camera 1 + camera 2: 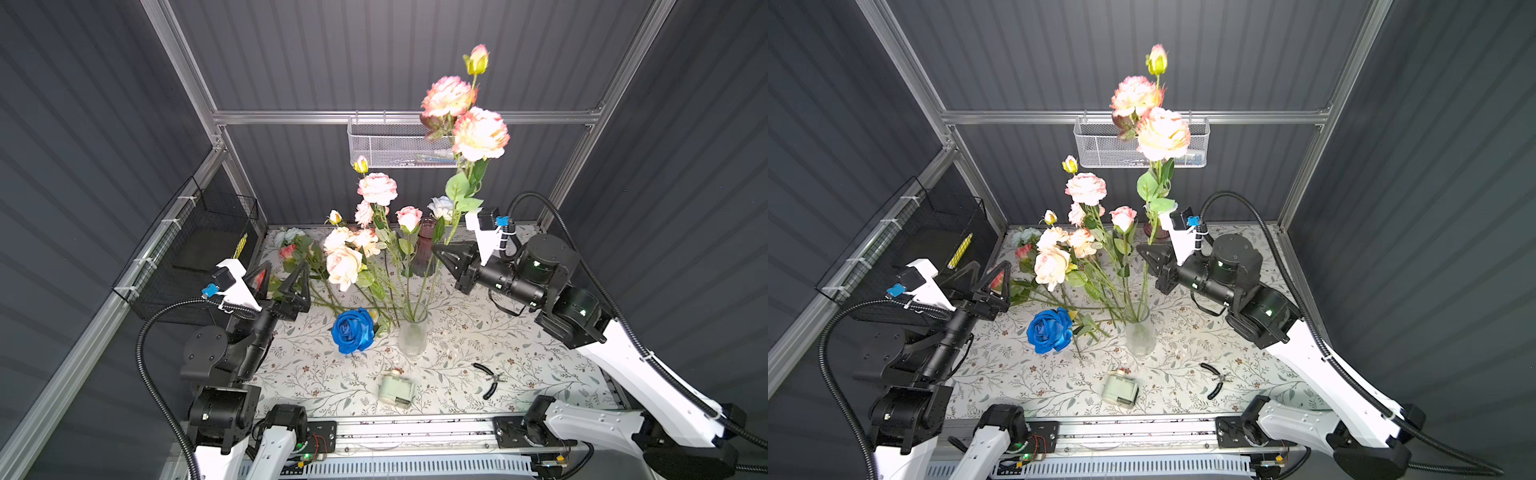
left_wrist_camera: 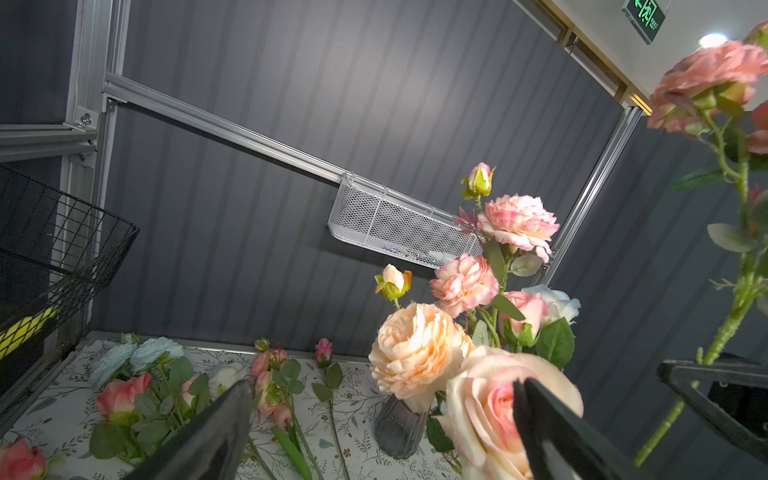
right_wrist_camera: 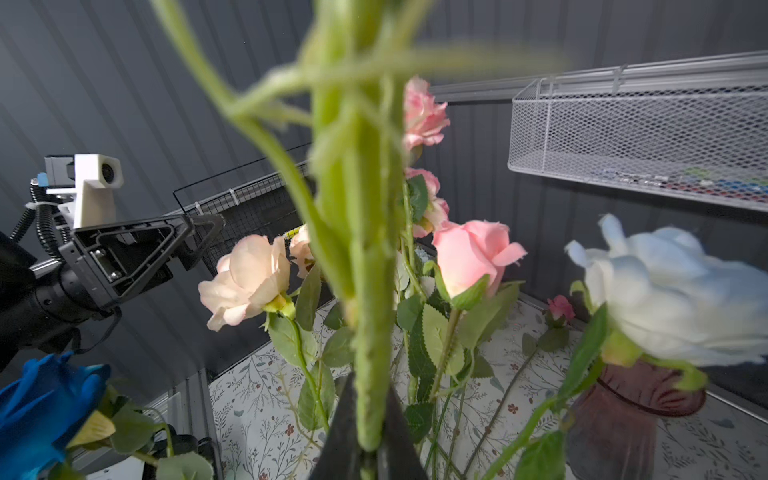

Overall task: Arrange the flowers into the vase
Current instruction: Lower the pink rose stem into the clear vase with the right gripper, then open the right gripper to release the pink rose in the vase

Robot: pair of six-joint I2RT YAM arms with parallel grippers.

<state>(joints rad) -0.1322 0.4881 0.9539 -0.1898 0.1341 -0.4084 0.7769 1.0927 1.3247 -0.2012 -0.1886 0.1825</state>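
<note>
Because the right gripper (image 1: 437, 251) was clamped on the long green stem of the tall peach-pink peony spray (image 1: 480, 133), held near upright, its foot pointed down toward the clear glass vase (image 1: 412, 334) just below; the left gripper (image 1: 284, 276), jaws apart and empty, hung farther away.

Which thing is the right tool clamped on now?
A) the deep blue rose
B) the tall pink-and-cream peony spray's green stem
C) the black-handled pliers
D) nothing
B: the right tool is shut on the green stem of the tall pink-and-cream peony spray, whose blooms rise above it.
</note>
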